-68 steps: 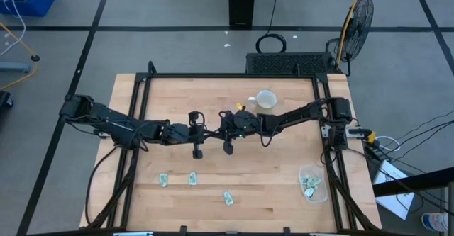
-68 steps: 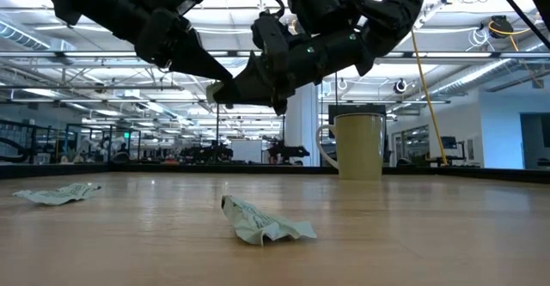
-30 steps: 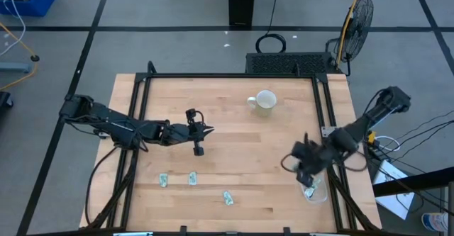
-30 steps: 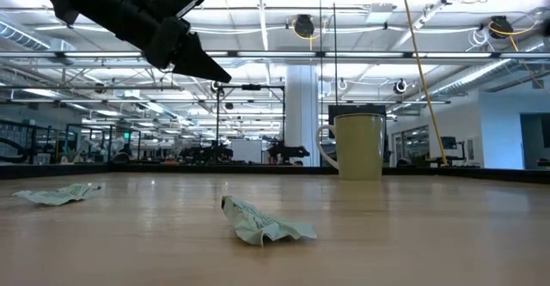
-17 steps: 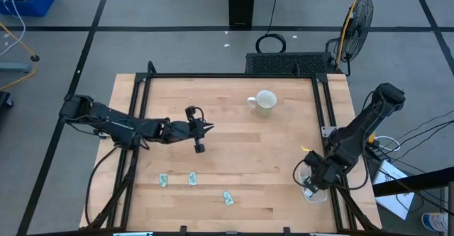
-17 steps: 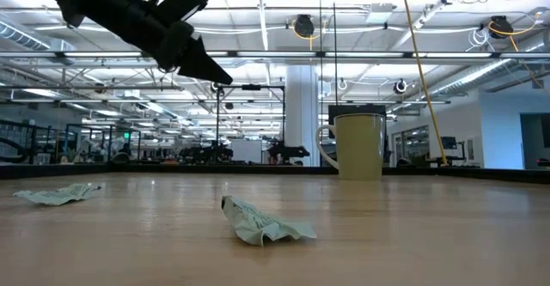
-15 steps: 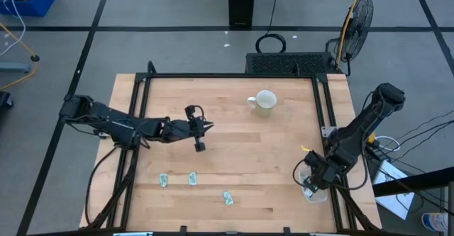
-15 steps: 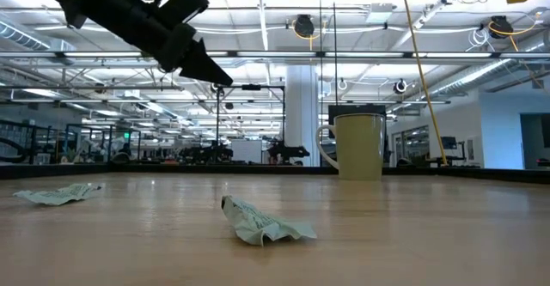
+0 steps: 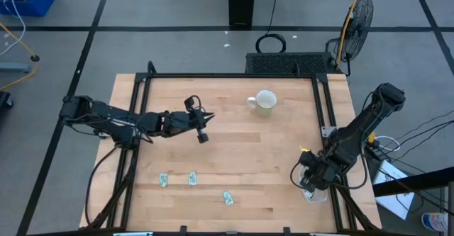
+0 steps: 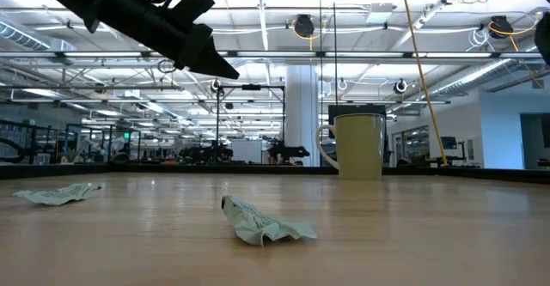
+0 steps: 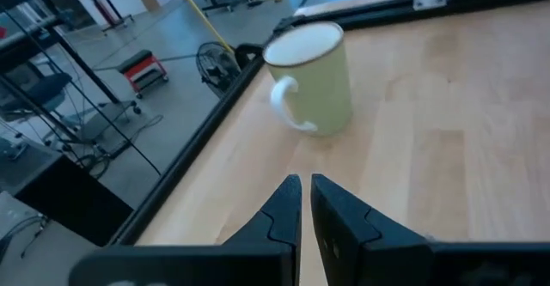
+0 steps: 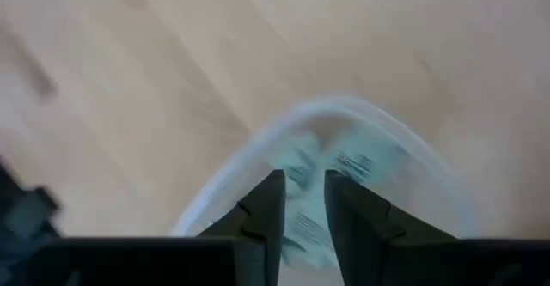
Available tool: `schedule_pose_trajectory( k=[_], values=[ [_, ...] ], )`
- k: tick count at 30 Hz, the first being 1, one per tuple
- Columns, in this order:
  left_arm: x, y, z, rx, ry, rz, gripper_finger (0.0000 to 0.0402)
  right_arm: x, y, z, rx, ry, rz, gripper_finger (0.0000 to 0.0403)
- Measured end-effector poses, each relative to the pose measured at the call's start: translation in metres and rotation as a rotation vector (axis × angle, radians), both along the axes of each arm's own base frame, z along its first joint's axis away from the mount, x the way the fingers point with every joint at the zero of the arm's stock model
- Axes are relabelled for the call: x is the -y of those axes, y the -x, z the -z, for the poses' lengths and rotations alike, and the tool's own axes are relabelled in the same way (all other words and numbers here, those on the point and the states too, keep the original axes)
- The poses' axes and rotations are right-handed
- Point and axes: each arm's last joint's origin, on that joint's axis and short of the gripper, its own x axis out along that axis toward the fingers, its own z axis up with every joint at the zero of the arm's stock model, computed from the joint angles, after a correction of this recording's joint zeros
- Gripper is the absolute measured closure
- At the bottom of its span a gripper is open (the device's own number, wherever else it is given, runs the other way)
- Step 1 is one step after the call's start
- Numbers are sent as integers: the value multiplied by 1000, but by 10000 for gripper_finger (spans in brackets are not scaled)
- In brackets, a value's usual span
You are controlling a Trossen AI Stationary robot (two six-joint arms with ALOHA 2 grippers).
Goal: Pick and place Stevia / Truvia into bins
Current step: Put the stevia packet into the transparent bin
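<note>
Three crumpled pale green and white Stevia sachets [image 9: 164, 181] [image 9: 192, 178] [image 9: 228, 198] lie flat on the wood near the table's front edge; the low view shows two of these sachets [image 10: 262, 222] [image 10: 58, 194]. The clear bin [image 9: 317, 196] stands at the front right with more sachets [image 12: 344, 161] inside. My right gripper [image 9: 306, 182] [image 12: 304, 200] points down over the bin [image 12: 258, 161], open, with nothing between its fingers. My left gripper [image 9: 208, 118] [image 11: 305, 196] hovers shut and empty above the table's middle left, pointing toward the mug.
A pale green mug [image 9: 265, 100] [image 11: 309, 76] stands upright at the far middle of the table. Black frame rails [image 9: 142, 108] run along the table's left, right and far sides. Bare wood lies between the two arms.
My right gripper has swung far toward the table's near right corner and come down over the bin. My left gripper has swung slightly toward the far edge, staying above the table. The sachets on the table have not moved.
</note>
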Motion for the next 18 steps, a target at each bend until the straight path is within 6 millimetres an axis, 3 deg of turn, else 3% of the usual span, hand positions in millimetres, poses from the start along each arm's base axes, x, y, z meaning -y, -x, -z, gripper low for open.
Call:
schedule_pose_trajectory(
  k=[4, 10, 14, 18],
  values=[
    [-3, 0, -1, 6, -1, -10, 364, -5, -7, -4, 86, -50, -33, 325],
    [-2, 0, 0, -5, 0, -7, 364, -7, -16, -20, 372, -31, -89, 340],
    [1, 0, 0, 4, 20, 25, 364, 1, -15, -30, 500, 60, -96, 341],
    [7, 0, 3, -21, 67, 102, 364, 14, -15, -33, 516, 159, -110, 341]
  ],
)
